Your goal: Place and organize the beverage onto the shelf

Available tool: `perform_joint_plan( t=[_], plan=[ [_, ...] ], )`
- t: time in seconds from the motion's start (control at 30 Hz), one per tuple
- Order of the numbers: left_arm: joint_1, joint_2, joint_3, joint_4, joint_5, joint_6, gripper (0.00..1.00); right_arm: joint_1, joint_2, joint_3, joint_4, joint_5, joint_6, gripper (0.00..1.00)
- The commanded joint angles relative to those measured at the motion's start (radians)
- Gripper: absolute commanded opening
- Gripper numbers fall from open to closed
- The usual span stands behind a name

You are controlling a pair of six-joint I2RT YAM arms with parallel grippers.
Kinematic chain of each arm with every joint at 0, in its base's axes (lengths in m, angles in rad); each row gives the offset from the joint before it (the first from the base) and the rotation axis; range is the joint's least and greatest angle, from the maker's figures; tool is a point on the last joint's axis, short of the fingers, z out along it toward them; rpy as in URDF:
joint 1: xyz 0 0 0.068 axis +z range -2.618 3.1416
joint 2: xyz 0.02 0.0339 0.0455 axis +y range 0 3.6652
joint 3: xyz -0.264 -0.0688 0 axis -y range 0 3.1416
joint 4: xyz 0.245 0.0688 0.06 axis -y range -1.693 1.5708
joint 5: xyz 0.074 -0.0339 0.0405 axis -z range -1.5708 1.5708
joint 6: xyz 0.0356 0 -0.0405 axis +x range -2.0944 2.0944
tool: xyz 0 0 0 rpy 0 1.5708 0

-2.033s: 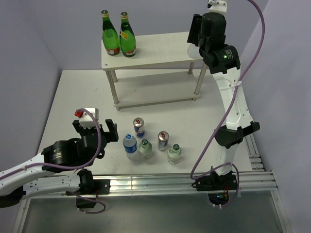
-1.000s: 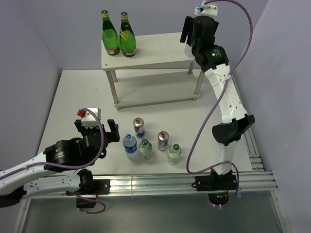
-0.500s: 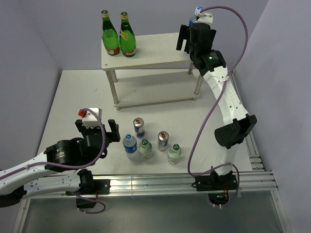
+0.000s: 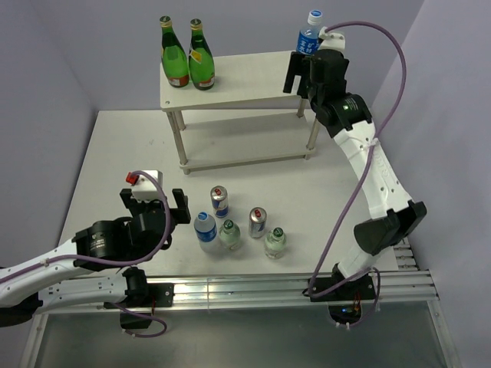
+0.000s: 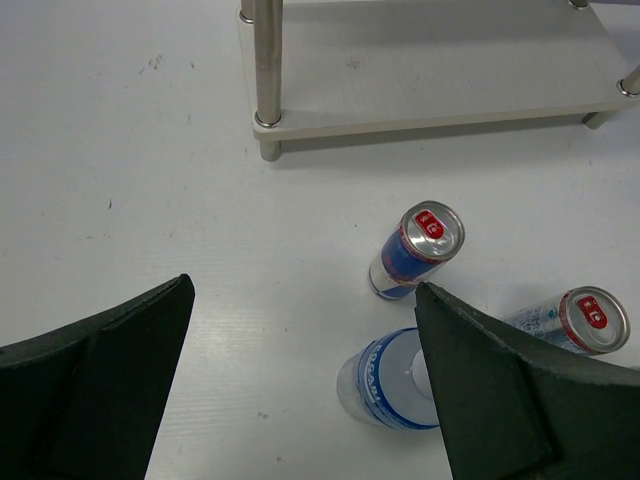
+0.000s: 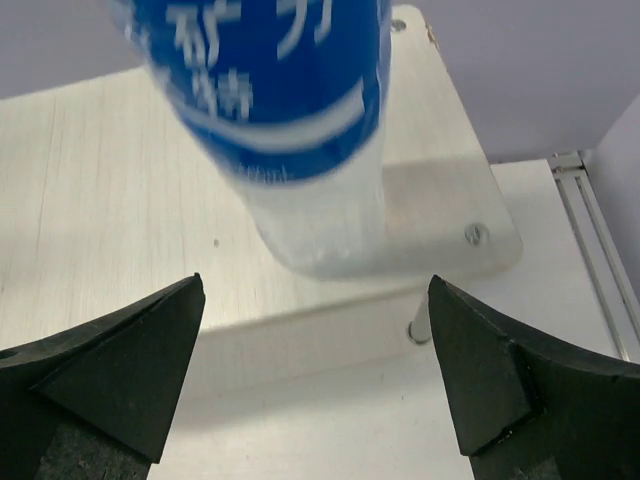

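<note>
A tall blue-labelled water bottle (image 4: 308, 37) (image 6: 300, 130) stands upright at the right end of the top board of the cream shelf (image 4: 245, 80) (image 6: 120, 200). My right gripper (image 4: 301, 77) (image 6: 316, 283) is open just in front of it, fingers apart from the bottle. On the table stand another water bottle (image 4: 205, 230) (image 5: 395, 380), two slim cans (image 4: 220, 201) (image 4: 258, 222) and two small green-capped bottles (image 4: 229, 234) (image 4: 275, 242). My left gripper (image 4: 153, 208) (image 5: 302, 290) is open and empty, left of that group.
Two green glass bottles (image 4: 175, 57) (image 4: 201, 57) stand at the left end of the shelf's top board. The shelf's lower board (image 5: 430, 70) and a round post (image 5: 266, 60) lie beyond the cans. Purple walls close in the table's back and sides.
My right gripper opened, let go of the water bottle on the top board and drew back from it. The left arm has barely shifted.
</note>
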Motion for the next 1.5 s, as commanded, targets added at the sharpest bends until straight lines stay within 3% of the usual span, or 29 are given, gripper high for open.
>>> perform_joint_plan(
  t=[0.0, 0.13, 0.27, 0.37, 0.5, 0.63, 0.73, 0.87, 1.03, 1.17, 1.33, 1.4, 1.43, 1.47],
  plan=[
    [-0.005, 0.005, -0.004, 0.023, -0.032, 0.019, 0.99, 0.033, -0.158, -0.065, 0.009, 0.006, 0.031, 1.00],
    [-0.014, 0.051, 0.025, -0.027, -0.049, -0.010, 0.99, 0.146, -0.351, -0.307, 0.041, 0.047, 0.067, 1.00],
    [-0.124, 0.102, 0.036, -0.034, 0.024, -0.032, 0.99, 0.292, -0.588, -0.536, 0.047, 0.096, 0.129, 1.00],
    [-0.172, 0.163, 0.032, -0.076, 0.107, -0.130, 0.99, 0.386, -0.733, -0.706, 0.029, 0.106, 0.184, 1.00],
    [-0.306, 0.203, 0.025, -0.121, 0.070, -0.347, 0.99, 0.429, -0.868, -0.892, 0.014, 0.080, 0.225, 1.00],
    [-0.425, 0.249, 0.044, -0.224, 0.031, -0.501, 0.99, 0.435, -0.931, -0.955, -0.031, 0.074, 0.236, 1.00],
    [-0.428, 0.272, 0.015, -0.199, 0.028, -0.556, 0.99, 0.435, -0.982, -0.992, -0.037, 0.052, 0.242, 1.00],
    [-0.428, 0.306, -0.091, -0.204, -0.001, -0.764, 0.99, 0.435, -1.031, -1.027, -0.049, 0.049, 0.242, 1.00],
    [-0.428, 0.312, -0.227, -0.115, -0.052, -0.834, 0.99, 0.435, -1.072, -1.041, -0.068, 0.038, 0.238, 1.00],
    [-0.426, 0.327, -0.283, -0.139, -0.128, -0.961, 0.99, 0.435, -1.094, -1.059, -0.065, 0.017, 0.244, 1.00],
    [-0.420, 0.346, -0.304, -0.094, -0.204, -0.952, 0.99, 0.435, -1.103, -1.078, -0.060, 0.017, 0.249, 1.00],
    [-0.416, 0.334, -0.318, -0.049, -0.221, -0.897, 0.99, 0.435, -1.105, -1.087, -0.059, 0.017, 0.249, 1.00],
    [-0.407, 0.326, -0.340, 0.047, -0.221, -0.856, 0.99, 0.435, -1.105, -1.087, -0.057, 0.021, 0.249, 1.00],
    [-0.402, 0.315, -0.353, 0.101, -0.219, -0.749, 0.99, 0.435, -1.105, -1.092, -0.057, 0.021, 0.249, 1.00]
  ],
)
